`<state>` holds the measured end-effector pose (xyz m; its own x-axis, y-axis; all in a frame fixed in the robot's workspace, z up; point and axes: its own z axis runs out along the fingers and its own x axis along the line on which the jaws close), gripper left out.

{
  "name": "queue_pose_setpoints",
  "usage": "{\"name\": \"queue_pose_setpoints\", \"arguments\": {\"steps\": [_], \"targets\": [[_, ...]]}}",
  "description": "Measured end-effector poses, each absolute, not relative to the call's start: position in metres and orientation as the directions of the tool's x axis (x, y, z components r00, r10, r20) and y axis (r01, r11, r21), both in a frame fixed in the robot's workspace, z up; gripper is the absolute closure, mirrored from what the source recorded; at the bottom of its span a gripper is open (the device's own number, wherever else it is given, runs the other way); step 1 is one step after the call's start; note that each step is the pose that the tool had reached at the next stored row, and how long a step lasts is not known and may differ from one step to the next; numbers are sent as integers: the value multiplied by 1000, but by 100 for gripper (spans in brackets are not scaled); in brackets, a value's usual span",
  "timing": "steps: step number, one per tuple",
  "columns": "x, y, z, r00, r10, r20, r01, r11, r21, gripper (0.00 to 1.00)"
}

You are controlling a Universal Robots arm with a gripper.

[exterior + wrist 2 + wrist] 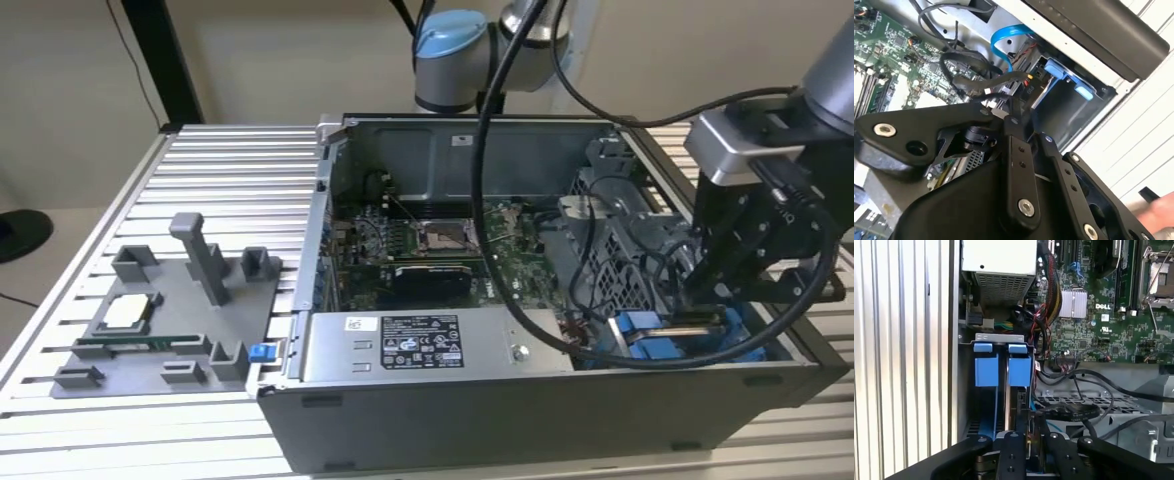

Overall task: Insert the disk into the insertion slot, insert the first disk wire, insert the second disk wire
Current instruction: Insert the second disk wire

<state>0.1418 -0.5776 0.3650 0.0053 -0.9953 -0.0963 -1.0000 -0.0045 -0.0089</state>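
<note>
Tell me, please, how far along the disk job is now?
Apparently done: two blue carriers sit down inside the insertion slot, so the insertion step looks finished. In hand: the gripper is low over the cage's cable end, close to a black wire bundle. Left: I cannot tell whether either wire is plugged in.

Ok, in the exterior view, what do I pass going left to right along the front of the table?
Grey fixture tray → small blue clip → labelled power-supply box → blue carrier parts at the insertion slot, with the gripper above them.
</note>
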Motion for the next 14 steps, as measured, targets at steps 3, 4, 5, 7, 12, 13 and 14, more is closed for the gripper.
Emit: {"name": "queue_pose_setpoints", "arguments": {"steps": [3, 4, 5, 7, 12, 13, 14], "targets": [[142, -578, 379, 5, -995, -96, -1000, -5, -9, 0], [142, -578, 383, 5, -995, -96, -1000, -5, -9, 0], [142, -578, 388, 5, -995, -96, -1000, -4, -9, 0], [142, -578, 396, 5, -995, -96, -1000, -4, -9, 0], [142, -578, 399, 5, -995, -96, -1000, -5, -9, 0], [142, -578, 399, 5, -995, -96, -1000, -5, -9, 0], [142, -578, 399, 5, -995, -96, -1000, -5, -9, 0]]}}
